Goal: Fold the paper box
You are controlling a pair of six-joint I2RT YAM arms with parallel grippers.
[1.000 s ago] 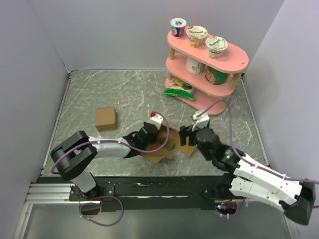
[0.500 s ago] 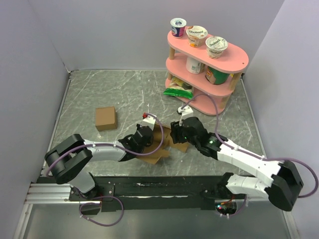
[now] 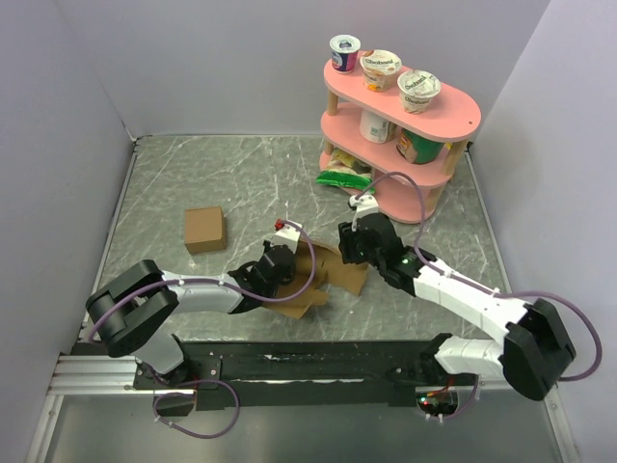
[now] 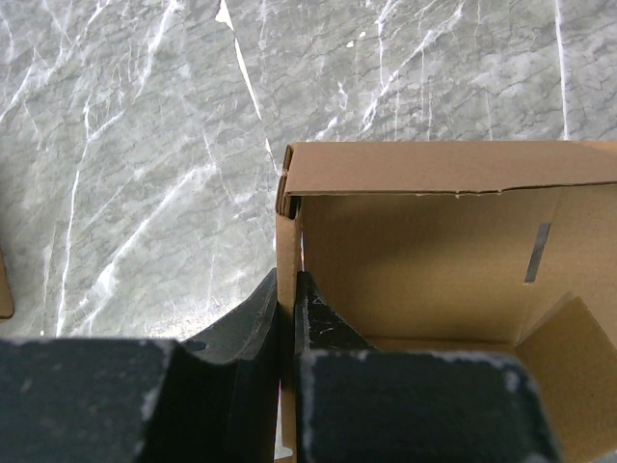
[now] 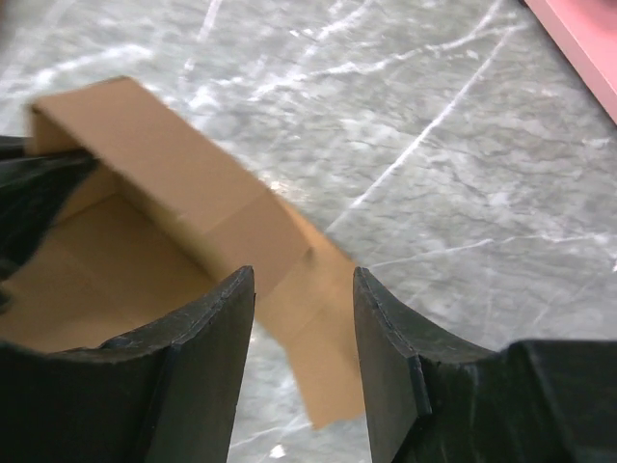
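L gripper [image 4: 287,313]: jaws closed on the paper box [image 4: 434,241], pinching its left upright wall, one finger outside and one inside. The open cavity lies ahead and to the right of this pincer. R gripper [image 5: 303,289]: jaws parted, nothing clamped. The key relation is the loose flap [image 5: 207,207] vs. the R jaw gap. The flap's long axis runs diagonally, from far-left of the pincer toward near-centre, and its free end passes beneath the gap between the two fingers. It therefore crosses the gap obliquely, not square to the pads. Cannot tell whether either pad touches the cardboard. The box body sits left of and slightly ahead of the R pincer, and bare tabletop lies to its right. Judgement: the R arm is nearer the flap and the L arm acts as anchor. The next move prob. needs the R jaws aligned w/ the flap edge before closing or pushing it toward the cavity.
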